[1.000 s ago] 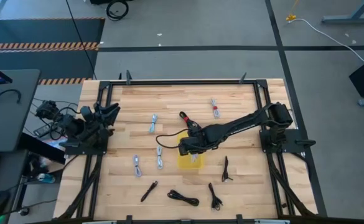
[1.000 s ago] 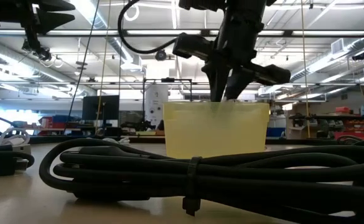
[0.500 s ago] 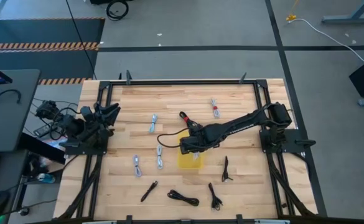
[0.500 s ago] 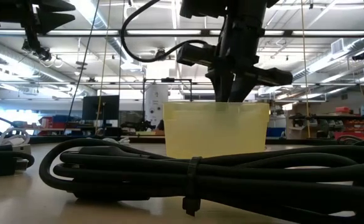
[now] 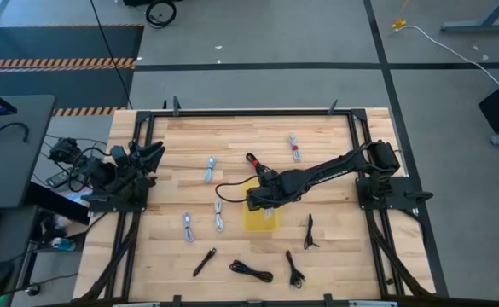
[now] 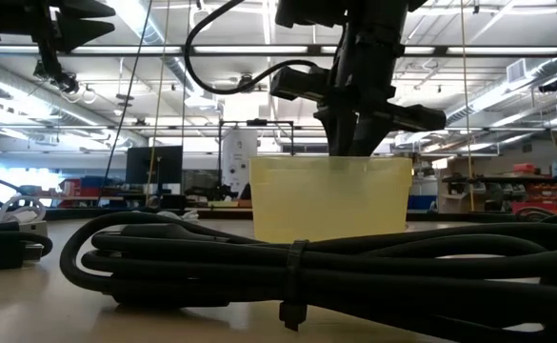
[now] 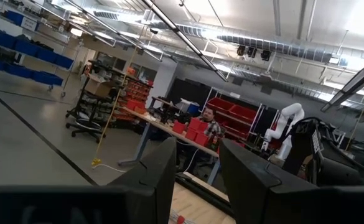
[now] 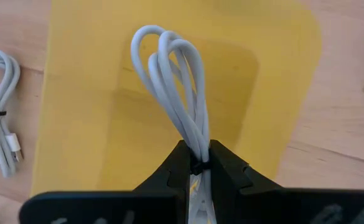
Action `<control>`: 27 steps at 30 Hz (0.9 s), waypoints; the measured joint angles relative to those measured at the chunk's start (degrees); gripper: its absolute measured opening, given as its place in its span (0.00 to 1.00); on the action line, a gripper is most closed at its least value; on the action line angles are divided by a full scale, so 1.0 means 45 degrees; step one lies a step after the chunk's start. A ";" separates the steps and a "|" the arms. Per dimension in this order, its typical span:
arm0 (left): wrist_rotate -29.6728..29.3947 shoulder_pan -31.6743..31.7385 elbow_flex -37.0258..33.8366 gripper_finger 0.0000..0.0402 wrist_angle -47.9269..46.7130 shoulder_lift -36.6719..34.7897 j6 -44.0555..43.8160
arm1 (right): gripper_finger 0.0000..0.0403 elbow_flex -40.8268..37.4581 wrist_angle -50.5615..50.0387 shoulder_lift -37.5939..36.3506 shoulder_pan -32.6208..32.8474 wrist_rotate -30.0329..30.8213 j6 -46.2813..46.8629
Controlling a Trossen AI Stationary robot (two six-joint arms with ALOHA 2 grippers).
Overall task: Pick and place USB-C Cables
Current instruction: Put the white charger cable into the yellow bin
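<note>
we hold a white cable (image 8: 172, 93) in our right gripper (image 8: 199, 163), and the jaws are pinched tight on it near its black tie. the loops of the cable stick out to one side of the fingertips, so its long side runs across the fingers. we think this is the drop step: the cable hangs right above the yellow bin (image 5: 261, 217), and the bin's open mouth fills the wrist view under it. so the cable only has to go down, not sideways. in the low view the gripper sits just over the rim of the bin. our left gripper (image 7: 194, 180) waits far off from the bin, up by the table's left edge, with its jaws apart, looking out at the room. more cables lie on the wooden table (image 5: 334, 145) around the bin: light ones (image 5: 217, 217) on its left side, one with a red tie (image 5: 294, 148) on the far side of the bin, and black ones (image 5: 251, 271) on the near side, toward the front edge. one light bundle (image 8: 0, 112) lies on the table close beside the bin. a big black cable (image 6: 288, 262) lies close to the low camera. past the table we see a large workshop with shelves, red boxes, and a person sitting at a desk well away from the bin.
</note>
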 joint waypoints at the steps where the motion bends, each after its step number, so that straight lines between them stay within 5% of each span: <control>1: -0.0002 0.0000 0.0000 0.32 0.0005 0.0000 0.0000 | 0.09 0.0000 -0.0005 0.0000 0.0018 0.0045 0.0000; 21: -0.0002 -0.0004 0.0000 0.32 0.0014 0.0000 0.0424 | 0.09 -0.0699 0.1158 0.0000 0.0336 0.0111 -0.0467; 27: -0.0002 -0.0001 0.0000 0.32 0.0014 0.0000 0.0426 | 0.25 -0.0699 0.1732 0.0000 0.0239 0.0219 -0.0743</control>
